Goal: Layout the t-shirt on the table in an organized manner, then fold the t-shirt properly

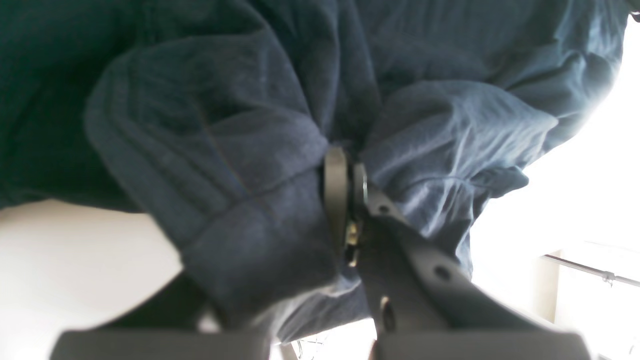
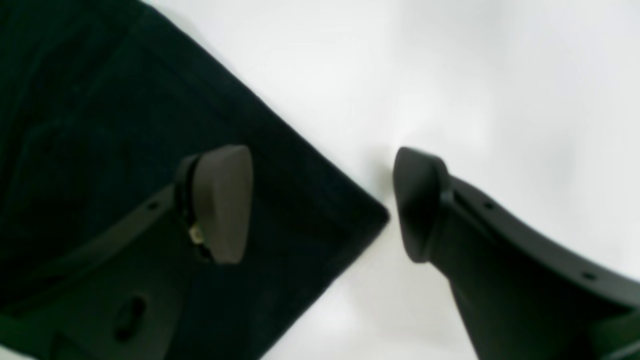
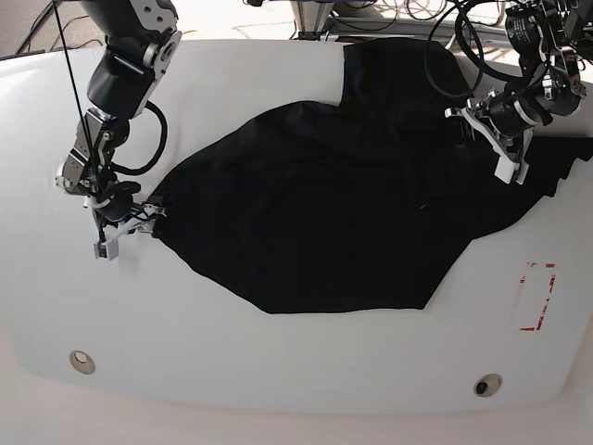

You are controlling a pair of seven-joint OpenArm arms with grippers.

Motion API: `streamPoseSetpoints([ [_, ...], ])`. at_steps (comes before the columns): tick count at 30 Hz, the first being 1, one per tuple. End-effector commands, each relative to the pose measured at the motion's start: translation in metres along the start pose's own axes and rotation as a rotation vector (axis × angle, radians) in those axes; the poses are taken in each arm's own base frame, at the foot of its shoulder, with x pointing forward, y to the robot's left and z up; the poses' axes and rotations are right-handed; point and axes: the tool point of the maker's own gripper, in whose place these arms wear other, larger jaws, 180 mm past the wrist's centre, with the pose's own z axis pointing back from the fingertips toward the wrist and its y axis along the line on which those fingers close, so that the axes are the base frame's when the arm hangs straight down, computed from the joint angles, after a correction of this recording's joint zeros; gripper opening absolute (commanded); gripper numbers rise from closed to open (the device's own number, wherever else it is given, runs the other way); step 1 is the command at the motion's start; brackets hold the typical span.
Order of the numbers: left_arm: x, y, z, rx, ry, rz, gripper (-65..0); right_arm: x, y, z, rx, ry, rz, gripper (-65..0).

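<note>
The black t-shirt (image 3: 352, 204) lies spread and crumpled across the white table (image 3: 278, 371). My left gripper (image 1: 346, 182) is shut on a bunched fold of the t-shirt (image 1: 240, 165); in the base view this gripper (image 3: 496, 139) is at the shirt's far right part. My right gripper (image 2: 320, 205) is open, low over the table. It straddles a corner of the t-shirt (image 2: 150, 125), with one finger (image 2: 220, 205) over the cloth and the other over bare table. In the base view it (image 3: 139, 218) is at the shirt's left tip.
A red tape rectangle (image 3: 536, 297) marks the table at the right, beyond the shirt. Two small round holes (image 3: 82, 360) (image 3: 486, 385) sit near the front edge. Cables hang behind the table's far edge.
</note>
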Motion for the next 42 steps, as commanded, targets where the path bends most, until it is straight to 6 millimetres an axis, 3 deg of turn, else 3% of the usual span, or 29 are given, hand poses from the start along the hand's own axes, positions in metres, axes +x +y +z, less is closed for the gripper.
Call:
streamPoseSetpoints([
  [1, 0.010, -0.002, 0.005, -0.004, -0.033, -0.023, -65.0, -0.012, 0.006, 0.003, -0.003, 0.058, 0.029, -22.7],
  [5, 0.013, 0.004, 0.008, 0.013, -0.046, -0.014, -65.0, -0.011, 0.021, 0.003, 0.013, 0.055, 0.039, -22.7],
  [14, 0.019, 0.005, 0.009, 0.015, -0.060, -0.016, -65.0, -0.021, 0.023, 0.005, 0.012, 0.078, 0.040, -24.9],
  [19, 0.021, 0.005, 0.009, 0.016, -0.066, -0.019, -65.0, -0.022, 0.025, 0.005, 0.027, 0.080, 0.057, -45.3],
  [22, 0.022, 0.005, 0.009, 0.015, -0.067, -0.019, -65.0, -0.024, 0.028, 0.005, 0.042, 0.086, 0.077, -63.3],
  [30, 0.032, 0.005, 0.010, 0.016, -0.092, -0.026, -65.0, -0.019, 0.026, 0.007, 0.039, 0.083, 0.091, -65.0],
  [35, 0.057, 0.014, 0.025, 0.054, -0.175, -0.029, -65.0, 0.012, 0.025, 0.025, -0.001, 0.025, 0.154, -65.0],
  [42, 0.128, 0.019, 0.059, 0.102, -0.381, -0.087, -65.0, 0.064, 0.030, 0.050, -0.053, -0.059, 0.235, -65.0],
])
